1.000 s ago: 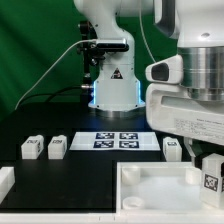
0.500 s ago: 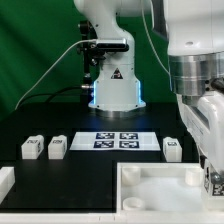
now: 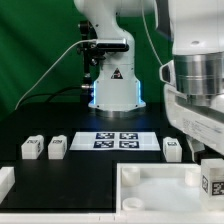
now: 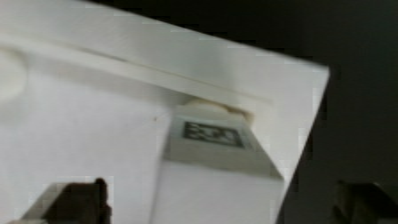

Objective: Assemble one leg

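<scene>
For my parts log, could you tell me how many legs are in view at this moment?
4. Two legs sit at the exterior view's left, one right of the marker board, one on the tray's right corner. Nothing suggests more.

Four legs show in the exterior view: two side by side at nine o'clock, the first leg (image 3: 32, 148) and the second leg (image 3: 57, 147); a third leg (image 3: 172, 149) at three o'clock; and a fourth leg (image 3: 211, 178) (image 4: 217, 150) at four o'clock, upright at the tray's corner. One tray (image 3: 150, 190) (image 4: 89, 120) lies at five o'clock. One marker board (image 3: 121, 140), bearing four tags, sits at centre on the counter (image 3: 80, 175). One other white piece (image 3: 5, 181) shows at eight o'clock, cut by the frame.
</scene>
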`<action>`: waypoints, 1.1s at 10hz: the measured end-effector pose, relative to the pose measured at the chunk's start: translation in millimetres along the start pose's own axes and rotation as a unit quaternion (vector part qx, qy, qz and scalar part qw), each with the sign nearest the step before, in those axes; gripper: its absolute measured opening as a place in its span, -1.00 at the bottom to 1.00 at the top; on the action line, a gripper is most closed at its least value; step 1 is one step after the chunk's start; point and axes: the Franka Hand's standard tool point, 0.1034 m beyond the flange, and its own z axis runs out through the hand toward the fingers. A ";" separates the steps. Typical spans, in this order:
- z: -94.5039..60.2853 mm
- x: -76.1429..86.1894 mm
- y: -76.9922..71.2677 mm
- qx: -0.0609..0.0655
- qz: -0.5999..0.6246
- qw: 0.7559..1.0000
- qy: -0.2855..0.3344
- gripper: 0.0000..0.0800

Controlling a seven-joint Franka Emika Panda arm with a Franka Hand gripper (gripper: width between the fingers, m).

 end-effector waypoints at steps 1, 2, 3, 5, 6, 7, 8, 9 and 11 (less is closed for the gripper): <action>0.2 1.0 0.4 0.000 -0.053 0.999 0.001 0.62; 0.3 1.5 0.8 0.000 -0.110 0.994 0.001 0.62; 0.8 1.5 1.0 -0.001 -0.165 0.986 0.001 0.62; 7.1 3.9 7.1 -0.040 -0.359 0.932 0.015 0.62; 6.8 6.8 7.9 -0.044 -0.413 0.910 0.017 0.62; 7.1 6.2 7.8 -0.042 -0.380 0.924 0.018 0.62; 7.2 6.2 7.9 -0.042 -0.377 0.925 0.018 0.32; 7.4 5.9 7.8 -0.041 -0.353 0.935 0.018 -0.02; 7.9 3.4 6.8 -0.035 -0.244 0.969 0.019 -0.27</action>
